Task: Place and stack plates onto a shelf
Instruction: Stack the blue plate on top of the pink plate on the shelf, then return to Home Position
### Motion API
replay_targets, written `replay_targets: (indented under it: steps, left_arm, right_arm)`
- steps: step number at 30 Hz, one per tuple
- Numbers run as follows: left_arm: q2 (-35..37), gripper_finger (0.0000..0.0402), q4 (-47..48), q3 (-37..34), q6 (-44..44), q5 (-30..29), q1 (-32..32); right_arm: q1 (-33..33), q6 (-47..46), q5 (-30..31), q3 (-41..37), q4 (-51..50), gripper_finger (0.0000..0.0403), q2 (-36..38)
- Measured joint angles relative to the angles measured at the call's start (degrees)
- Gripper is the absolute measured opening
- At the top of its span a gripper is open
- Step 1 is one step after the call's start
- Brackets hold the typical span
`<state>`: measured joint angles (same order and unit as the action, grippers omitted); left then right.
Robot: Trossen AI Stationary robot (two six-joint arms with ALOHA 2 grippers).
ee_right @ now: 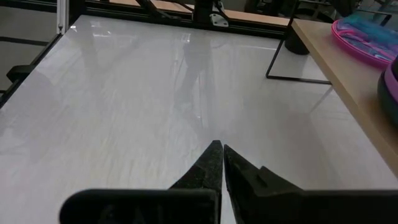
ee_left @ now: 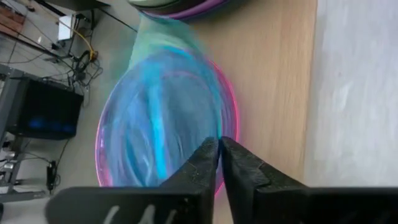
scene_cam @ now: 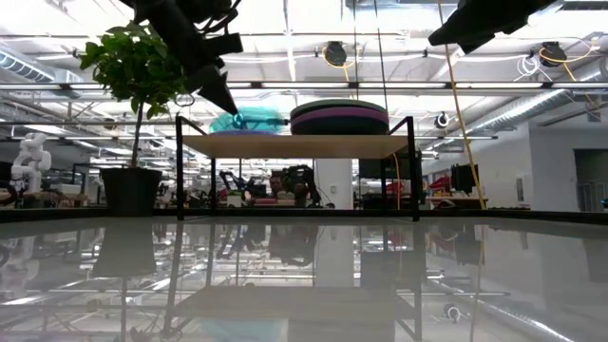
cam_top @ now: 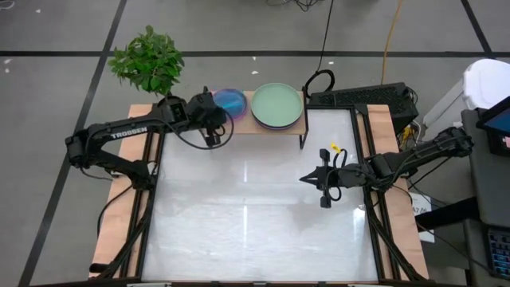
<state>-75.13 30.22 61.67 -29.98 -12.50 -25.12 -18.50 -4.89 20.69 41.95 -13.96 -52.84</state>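
Two dark robot arms with thin black fingers

The left arm (cam_top: pixel 119 135) carries white letters "TROSSEN" and a looping black cable; the right arm (cam_top: pixel 414 155) shows a small yellow tag. The fingers (ee_left: pixel 205 168) have a rough texture.

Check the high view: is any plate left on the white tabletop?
No. The white tabletop carries no plates; the small translucent stack and the large stack with the green plate on top both sit on the shelf.

Overhead, table-level, two wrist views
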Motion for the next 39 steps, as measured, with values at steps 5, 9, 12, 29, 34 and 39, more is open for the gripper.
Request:
replay_targets:
  steps: [5,9,12,29,34,39]
  left_arm:
    - [0.00,0.0070,-0.51,0.00,0.21,0.01,0.00]
    - [0.00,0.0081,-0.50,0.00,2.21,0.01,0.02]
    - [0.02,0.0082,0.01,0.00,4.86,-0.02,0.38]
    - [8.88,0.0081,3.29,-0.07,25.25,1.19,12.06]
    - [14.51,0.0081,0.40,-3.72,29.80,1.73,21.03]
    - [20.30,0.0081,-7.03,-11.60,33.35,0.75,30.37]
  right_arm:
    - [0.02,0.00,0.00,0.00,-0.02,0.0000,0.00]
    - [0.01,0.00,-0.01,0.00,-0.02,0.0000,0.00]
    - [0.02,0.00,-0.02,0.00,-0.04,0.0000,0.00]
    - [0.00,-0.26,-1.53,0.00,-0.09,0.0000,-0.02]
    - [0.00,-0.17,-1.53,-0.14,0.15,0.0000,-0.02]
    - [-0.39,-0.02,-1.46,-1.44,0.63,0.0000,0.14]
